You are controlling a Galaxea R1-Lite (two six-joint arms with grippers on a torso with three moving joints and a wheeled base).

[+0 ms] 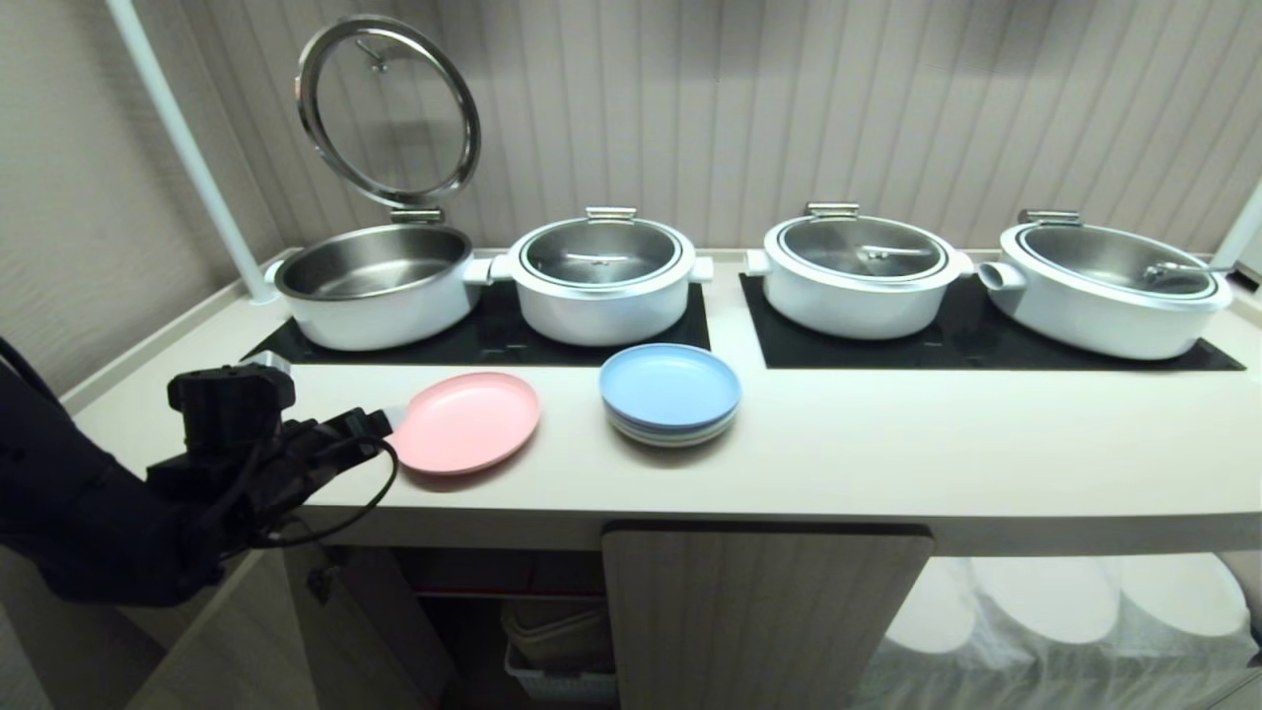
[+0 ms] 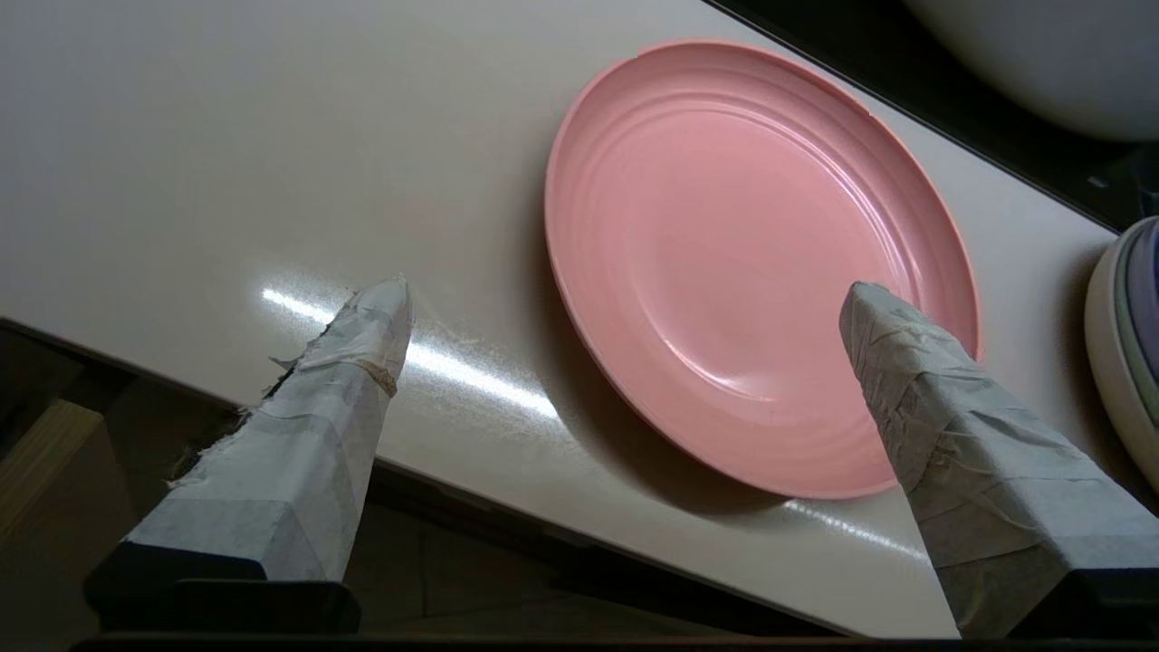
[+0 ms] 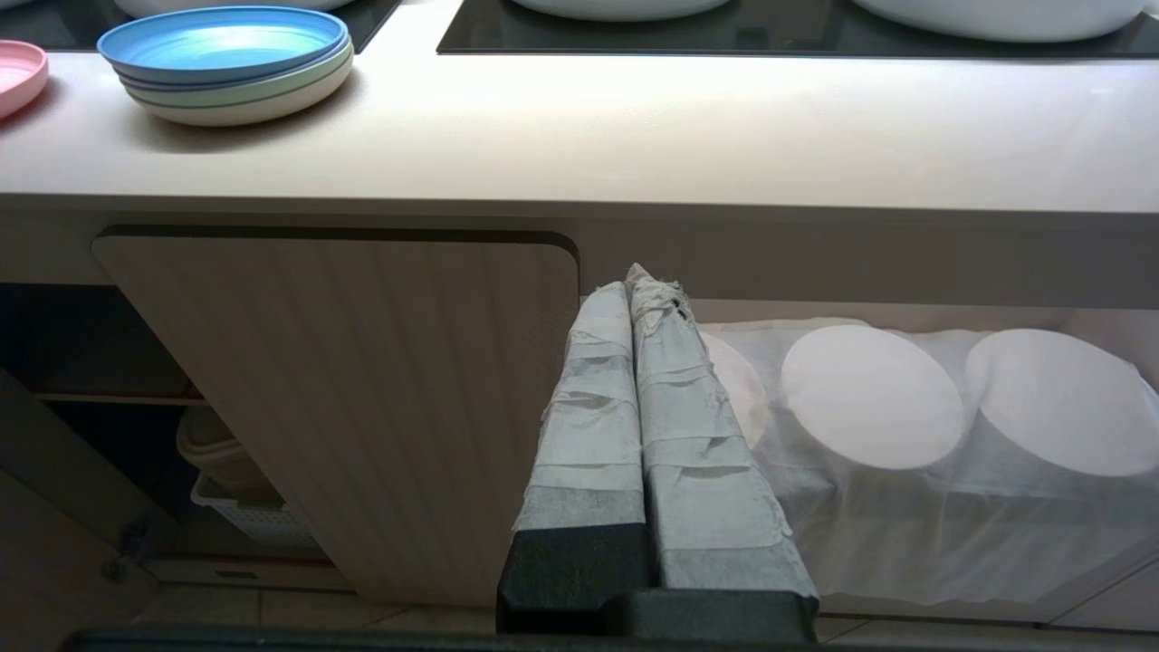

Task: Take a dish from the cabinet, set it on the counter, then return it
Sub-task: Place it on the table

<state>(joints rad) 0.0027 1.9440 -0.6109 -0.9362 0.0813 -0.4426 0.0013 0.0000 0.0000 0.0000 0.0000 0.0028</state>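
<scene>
The pink dish (image 1: 465, 421) lies flat on the cream counter (image 1: 887, 454), near its front edge and left of the middle. My left gripper (image 1: 380, 426) hovers at the dish's left rim, open and holding nothing. In the left wrist view the gripper (image 2: 625, 294) has one taped finger (image 2: 914, 380) over the dish (image 2: 761, 263) and the other over bare counter (image 2: 181, 136). Below the counter, the cabinet (image 1: 764, 611) has its right door closed and its left side open. My right gripper (image 3: 634, 281) is shut and parked low in front of the recess just right of the closed door (image 3: 362, 407).
A blue-topped stack of plates (image 1: 670, 394) sits just right of the dish. Several white pots stand on two black cooktop panels (image 1: 986, 360) behind; the leftmost pot's lid (image 1: 389, 108) is raised. White-draped plates (image 1: 1065, 602) fill the recess at lower right. A basket (image 1: 557, 671) sits inside the cabinet.
</scene>
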